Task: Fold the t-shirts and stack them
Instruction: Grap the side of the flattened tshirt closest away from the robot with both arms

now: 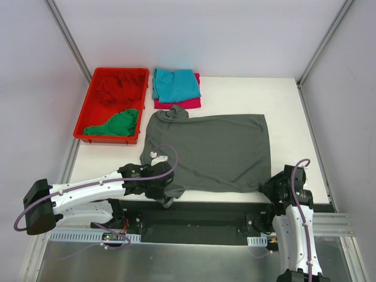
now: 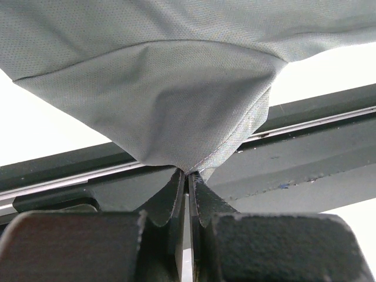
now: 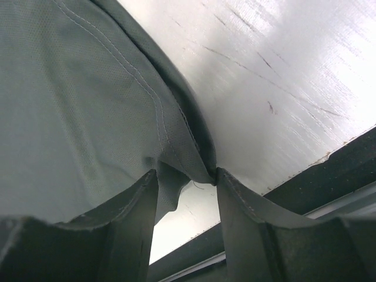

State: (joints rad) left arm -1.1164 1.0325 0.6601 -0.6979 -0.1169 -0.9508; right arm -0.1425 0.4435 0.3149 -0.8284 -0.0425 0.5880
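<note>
The left hand (image 2: 188, 174) is clamped on the lower-left corner of the grey shirt (image 1: 217, 150); the right hand (image 3: 185, 173), part-open, straddles its lower-right hem.

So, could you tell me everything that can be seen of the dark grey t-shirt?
The dark grey t-shirt is fine-knit cloth, with double stitching along a hem. It lies spread nearly flat on the white table, one end bunched near the red bin. At the near edge, the left gripper is shut on a pinched corner, which is drawn to a point. The right gripper has its fingers apart, with the other near corner between them.
</note>
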